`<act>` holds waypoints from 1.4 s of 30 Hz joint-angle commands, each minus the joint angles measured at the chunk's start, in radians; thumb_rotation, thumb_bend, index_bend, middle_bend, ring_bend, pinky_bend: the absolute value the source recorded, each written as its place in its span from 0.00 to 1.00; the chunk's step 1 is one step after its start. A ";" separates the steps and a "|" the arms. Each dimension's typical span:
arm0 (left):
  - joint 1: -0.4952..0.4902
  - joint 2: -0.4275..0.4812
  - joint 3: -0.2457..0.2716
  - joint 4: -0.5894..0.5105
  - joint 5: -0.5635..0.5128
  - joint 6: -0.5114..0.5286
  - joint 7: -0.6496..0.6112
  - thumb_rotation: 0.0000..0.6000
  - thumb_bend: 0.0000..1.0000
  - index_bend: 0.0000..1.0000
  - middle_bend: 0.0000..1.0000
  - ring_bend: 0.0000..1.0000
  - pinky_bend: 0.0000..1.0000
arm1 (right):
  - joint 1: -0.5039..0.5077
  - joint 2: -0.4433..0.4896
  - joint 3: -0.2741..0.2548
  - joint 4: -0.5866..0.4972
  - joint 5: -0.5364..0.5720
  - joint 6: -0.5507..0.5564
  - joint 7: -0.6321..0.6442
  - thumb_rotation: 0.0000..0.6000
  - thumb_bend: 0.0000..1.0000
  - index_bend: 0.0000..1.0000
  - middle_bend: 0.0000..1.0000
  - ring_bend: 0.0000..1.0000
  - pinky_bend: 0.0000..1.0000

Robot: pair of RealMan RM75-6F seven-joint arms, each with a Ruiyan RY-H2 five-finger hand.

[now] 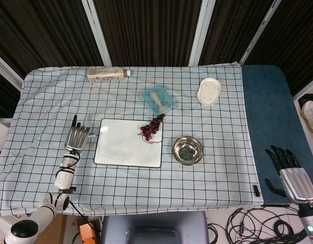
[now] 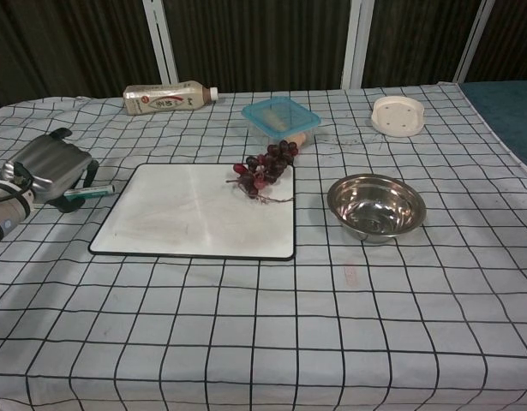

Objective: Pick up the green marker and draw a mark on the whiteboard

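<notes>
Left hand (image 2: 47, 167) is lying over the green marker (image 2: 87, 193) just left of the whiteboard (image 2: 194, 210); can't tell if it's actually gripping it. Marker tip pokes out toward the board's edge. Far right, the right hand (image 1: 291, 175) hangs off the table, fingers spread, holding nothing.

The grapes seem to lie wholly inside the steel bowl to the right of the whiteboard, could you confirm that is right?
Not quite. The grapes lie on the whiteboard's far right corner, partly over its edge, not in the bowl, which does stand to the right of the whiteboard. The chest view shows this.
</notes>
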 commanded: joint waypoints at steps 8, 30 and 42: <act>0.014 0.037 0.027 -0.067 0.090 0.189 -0.291 1.00 0.50 0.79 0.77 0.48 0.22 | -0.004 0.001 -0.001 -0.002 -0.016 0.009 0.009 1.00 0.29 0.00 0.00 0.00 0.05; 0.008 0.063 0.014 -0.553 0.145 0.287 -0.245 1.00 0.55 0.80 0.80 0.57 0.50 | -0.010 0.073 -0.069 0.094 -0.294 0.225 0.493 1.00 0.29 0.00 0.00 0.00 0.04; -0.004 -0.022 0.015 -0.467 0.143 0.242 -0.309 1.00 0.54 0.80 0.80 0.56 0.50 | -0.023 0.043 -0.077 0.099 -0.317 0.258 0.429 1.00 0.29 0.00 0.00 0.00 0.04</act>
